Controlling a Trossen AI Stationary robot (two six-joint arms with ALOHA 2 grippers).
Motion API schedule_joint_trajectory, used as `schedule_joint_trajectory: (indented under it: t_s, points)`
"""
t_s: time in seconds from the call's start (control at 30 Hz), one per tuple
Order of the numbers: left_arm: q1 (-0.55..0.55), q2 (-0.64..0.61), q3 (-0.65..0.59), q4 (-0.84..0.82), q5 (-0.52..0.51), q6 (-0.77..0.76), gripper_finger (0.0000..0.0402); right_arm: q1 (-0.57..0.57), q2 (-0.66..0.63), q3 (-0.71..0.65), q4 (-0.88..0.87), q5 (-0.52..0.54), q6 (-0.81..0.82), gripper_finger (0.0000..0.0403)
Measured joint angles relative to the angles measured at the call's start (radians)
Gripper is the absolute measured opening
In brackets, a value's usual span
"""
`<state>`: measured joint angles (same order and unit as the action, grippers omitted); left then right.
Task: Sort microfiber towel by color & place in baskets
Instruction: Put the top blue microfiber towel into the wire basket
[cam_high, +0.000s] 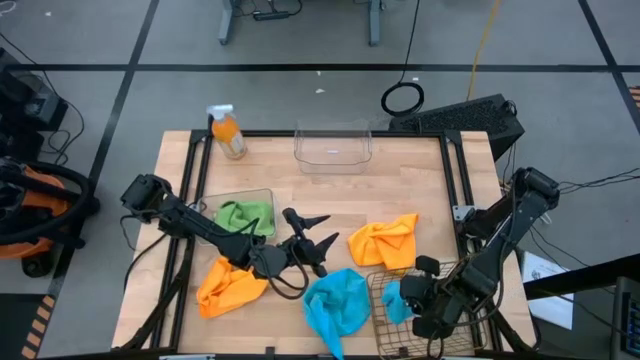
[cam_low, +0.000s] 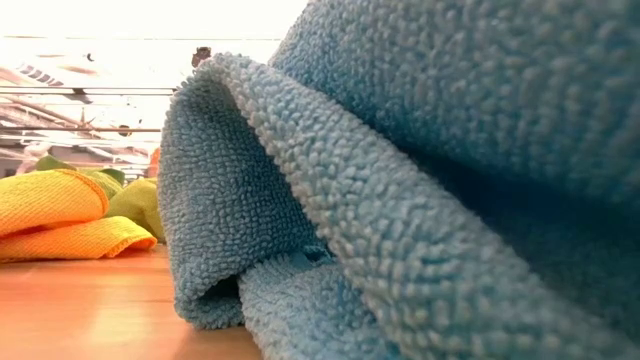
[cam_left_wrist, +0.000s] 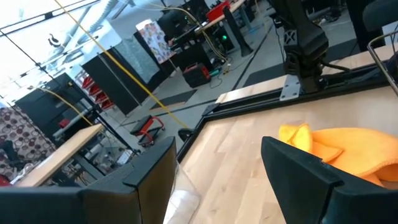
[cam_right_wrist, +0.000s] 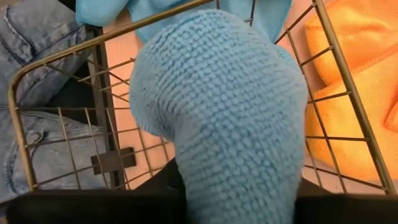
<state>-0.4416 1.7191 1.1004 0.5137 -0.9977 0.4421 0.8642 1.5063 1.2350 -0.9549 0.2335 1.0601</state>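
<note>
High view first: we see the right gripper (cam_high: 432, 300) over the wire-mesh basket (cam_high: 378, 318) at the near right, with a blue cloth (cam_high: 393, 298) bunched inside it. The left gripper (cam_high: 308, 243) hangs mid-table, its fingers apart and holding nothing. A second blue cloth (cam_high: 335, 303) lies on the table just left of the basket, one orange cloth (cam_high: 385, 241) sits just beyond the basket, another orange cloth (cam_high: 230, 285) lies near left, and a green cloth (cam_high: 245, 214) sits in a clear tub (cam_high: 268, 195). An empty clear tub (cam_high: 333, 150) stands at the far edge beside a spray bottle (cam_high: 228, 133).

Low view: the loose blue cloth (cam_low: 420, 180) fills the frame, and we judge it soft, light and floppy, with thick folds offering the best pinch.

Left wrist view: the left arm's fingers (cam_left_wrist: 305, 171) stand well apart, empty, facing the far orange cloth (cam_left_wrist: 348, 146).

Right wrist view: the blue cloth (cam_right_wrist: 224, 118) hangs against the right gripper inside the wire basket (cam_right_wrist: 50, 68). We cannot tell whether the fingers grip or have let go. The looped pile could snag on the wire.
</note>
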Motion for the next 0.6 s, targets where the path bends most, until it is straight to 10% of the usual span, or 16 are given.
schedule_joint_trajectory:
  t_s: [0.6]
  points:
    - [-0.025,0.000,0.000,0.000,0.002,-0.047,0.0242,0.002,0.002,0.000,0.000,0.023,0.115,0.0218]
